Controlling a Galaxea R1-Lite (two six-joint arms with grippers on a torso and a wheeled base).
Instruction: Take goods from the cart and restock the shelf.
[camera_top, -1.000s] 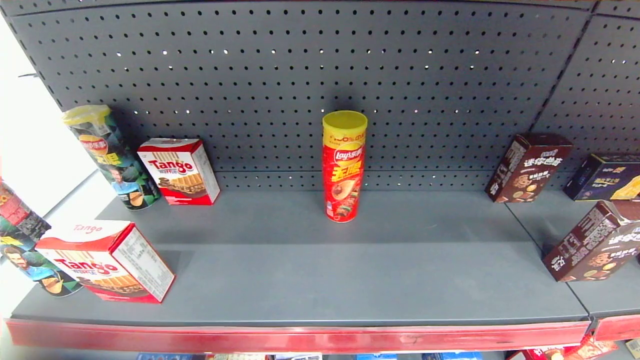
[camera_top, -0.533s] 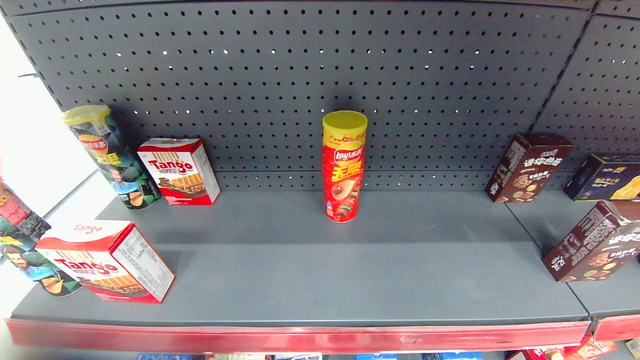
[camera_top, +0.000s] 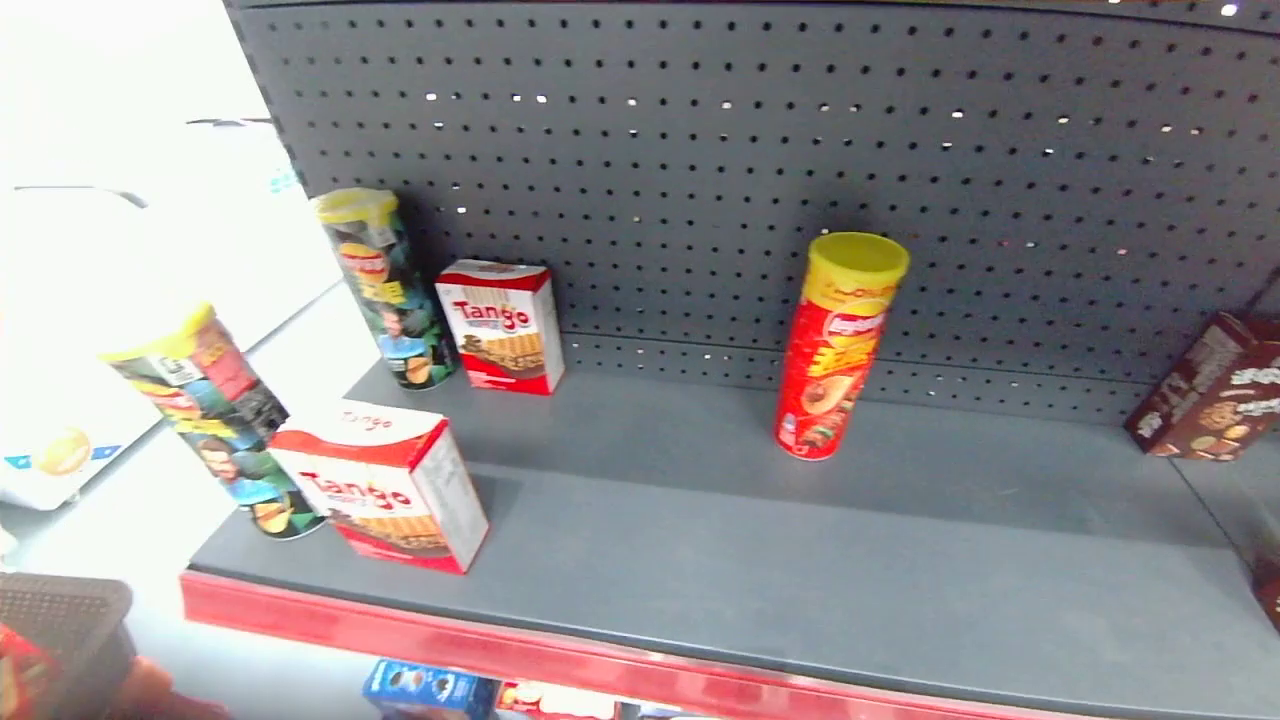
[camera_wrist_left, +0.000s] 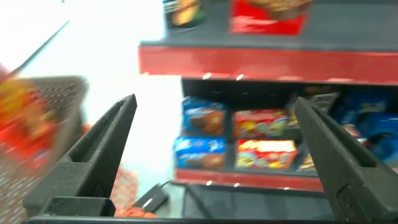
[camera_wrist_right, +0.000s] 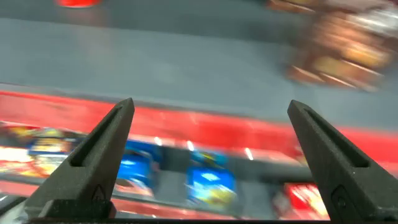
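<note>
Hanging wide open with nothing held, the left gripper (camera_wrist_left: 212, 102) sits below the shelf's red front edge, with the mesh cart (camera_wrist_left: 59, 93) near it. Spread just as wide and empty, the right gripper (camera_wrist_right: 211, 104) faces the grey shelf (camera_wrist_right: 186, 68). On it a red chip can (camera_top: 838, 345) stands upright near the pegboard (camera_top: 700, 150), well apart from a wafer box (camera_top: 385, 485) at the front left.

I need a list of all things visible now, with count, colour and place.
shelf: one, grey with red front edge, ahead.
red can: one, yellow lid, upright near the back, middle.
dark cans: two, yellow lids, left end, one back, one front.
wafer boxes: two, red and white, beside each dark can.
brown boxes: two, right end, one back, one front.
basket: one, dark mesh, below the shelf's left corner.
left tool: one, black, open.
right tool: one, black, open.
</note>
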